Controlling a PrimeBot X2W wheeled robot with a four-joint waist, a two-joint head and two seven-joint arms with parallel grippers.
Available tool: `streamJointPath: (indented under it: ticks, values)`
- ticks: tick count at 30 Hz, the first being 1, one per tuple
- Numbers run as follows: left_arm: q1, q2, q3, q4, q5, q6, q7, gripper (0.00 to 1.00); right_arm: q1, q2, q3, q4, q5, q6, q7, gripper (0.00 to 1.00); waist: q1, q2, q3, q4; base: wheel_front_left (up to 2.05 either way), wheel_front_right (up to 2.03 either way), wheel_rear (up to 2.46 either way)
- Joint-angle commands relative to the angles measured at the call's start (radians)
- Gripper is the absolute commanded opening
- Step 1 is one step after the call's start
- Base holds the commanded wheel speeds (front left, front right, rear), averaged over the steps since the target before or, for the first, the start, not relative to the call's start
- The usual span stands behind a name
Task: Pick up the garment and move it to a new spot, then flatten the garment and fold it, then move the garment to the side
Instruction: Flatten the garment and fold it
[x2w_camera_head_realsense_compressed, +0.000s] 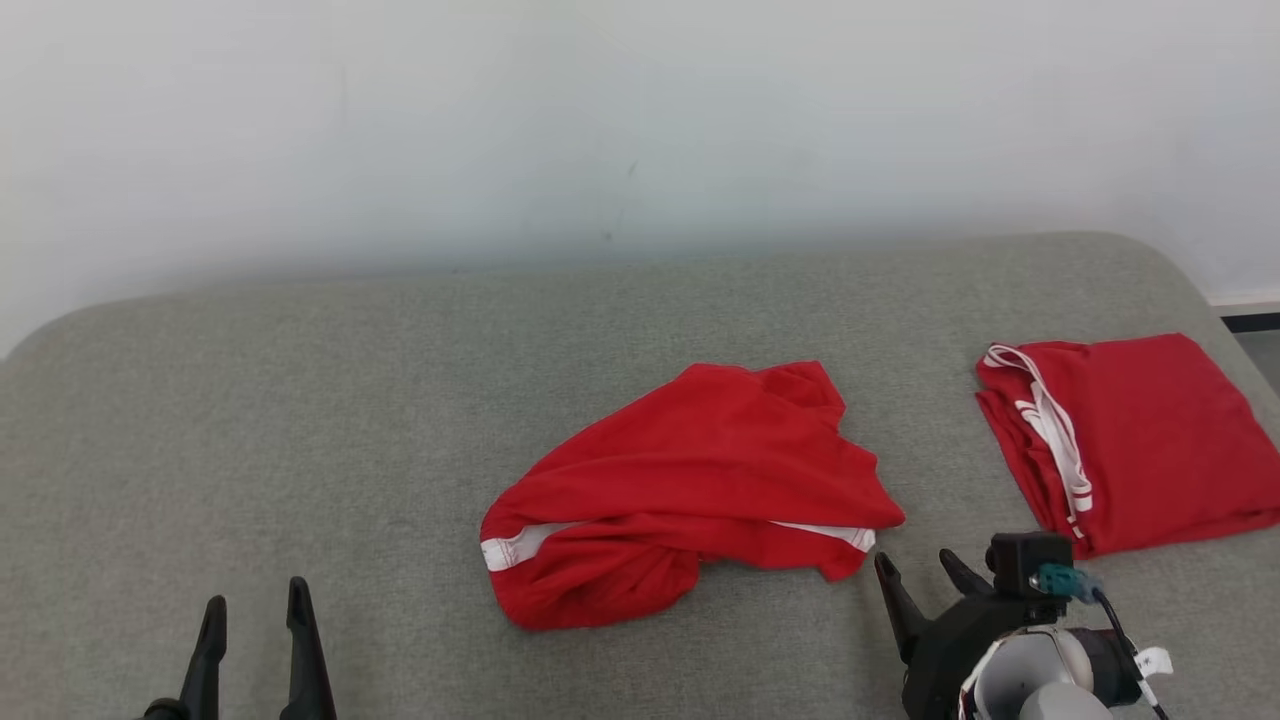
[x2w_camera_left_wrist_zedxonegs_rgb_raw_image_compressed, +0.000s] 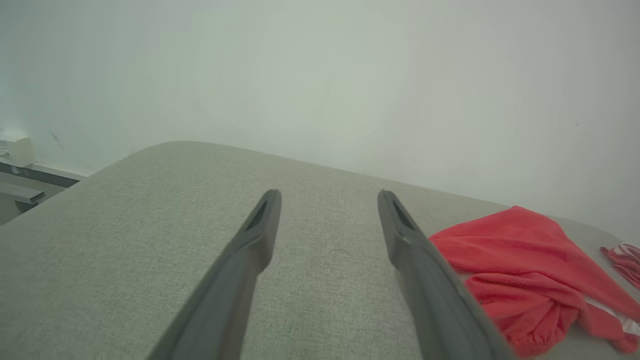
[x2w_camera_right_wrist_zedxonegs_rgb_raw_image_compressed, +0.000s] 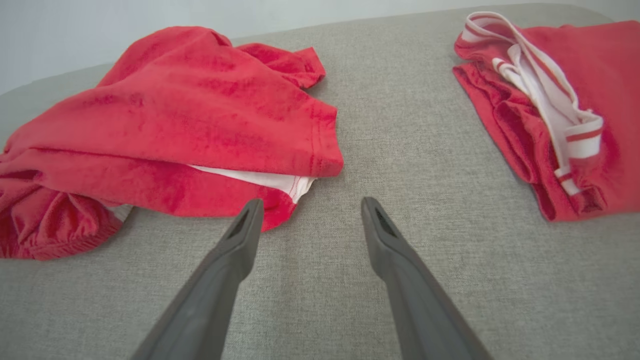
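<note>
Fingers (x2w_camera_head_realsense_compressed: 302, 650) on both arms stand spread wide, and neither pair has hold of anything. The left gripper (x2w_camera_head_realsense_compressed: 256, 592) sits at the near left edge of the grey-green padded surface (x2w_camera_head_realsense_compressed: 300, 400), its tips pointing toward the pale wall (x2w_camera_head_realsense_compressed: 600, 120), with only bare fabric between and ahead of them. From that arm's wrist, the cloth lies off to one side, well apart from the tips.

The right gripper (x2w_camera_head_realsense_compressed: 914, 558) is the closer one. It is low over the padding at the near right, angled toward the crumpled red garment (x2w_camera_head_realsense_compressed: 690, 480), and its inner fingertip is just beside the garment's near right corner. From the right wrist that tip overlaps the red hem, though I cannot tell whether it touches.

The garment itself lies in a loose heap around the middle of the surface, a little right of centre. One broad red layer is draped over the rest, a white band (x2w_camera_head_realsense_compressed: 515, 545) peeks out along its near edge, and a bunched lump sits at its near left end.

Further right, apart from the heap, a second folded red garment (x2w_camera_head_realsense_compressed: 1150, 440) lies flat near the surface's right edge — white striped trim running down its left side.
</note>
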Motion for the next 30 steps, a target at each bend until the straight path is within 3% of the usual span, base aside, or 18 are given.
streamJointPath:
  ticks: [1,12,14,17,18,19,21,25,30]
  values:
    - [0.005,-0.002,0.001,0.003,0.014,-0.004,0.000,1.00,-0.027,0.004,-0.008,0.034,0.003,-0.003,0.018,1.00,0.0000,0.0000,0.015,0.019,0.00,0.00,0.00]
    - [-0.028,-0.006,-0.017,0.012,0.023,-0.022,0.000,1.00,-0.161,0.014,-0.039,0.247,-0.006,-0.003,0.014,1.00,0.0000,0.0000,0.062,0.067,0.00,0.00,0.00]
    - [-0.031,-0.006,-0.020,0.013,0.022,-0.023,0.000,1.00,-0.175,0.015,-0.045,0.278,0.005,-0.003,0.007,0.95,0.0000,0.0000,0.067,0.072,0.00,0.00,0.00]
    - [-0.031,-0.006,-0.025,0.015,0.020,-0.022,0.000,1.00,-0.195,0.016,-0.044,0.319,0.015,-0.003,-0.010,0.75,0.0000,0.0000,0.072,0.077,0.00,0.00,0.00]
    - [-0.031,-0.006,-0.027,0.015,0.019,-0.022,0.000,1.00,-0.202,0.015,-0.043,0.332,0.016,-0.003,-0.017,0.49,0.0000,0.0000,0.074,0.079,0.00,0.00,0.00]
    - [-0.033,-0.006,-0.028,0.015,0.019,-0.021,0.000,1.00,-0.207,0.015,-0.042,0.344,0.017,-0.003,-0.023,0.43,0.0000,0.0000,0.075,0.080,0.00,0.00,0.00]
    - [-0.034,-0.006,-0.027,0.013,0.018,-0.018,0.000,1.00,-0.221,0.014,-0.035,0.361,0.018,-0.003,-0.038,0.00,0.0000,0.0000,0.078,0.080,0.00,0.00,0.00]
    - [-0.030,-0.006,-0.025,0.011,0.020,-0.012,0.000,1.00,-0.233,0.004,-0.014,0.364,0.012,-0.003,-0.089,0.00,0.0000,0.0000,0.072,0.075,0.00,0.00,0.00]
    - [0.000,-0.006,-0.019,0.014,0.017,-0.008,0.000,1.00,-0.189,-0.018,-0.006,0.276,0.030,-0.003,-0.158,0.00,0.0000,0.0000,0.036,0.058,0.00,0.00,0.00]
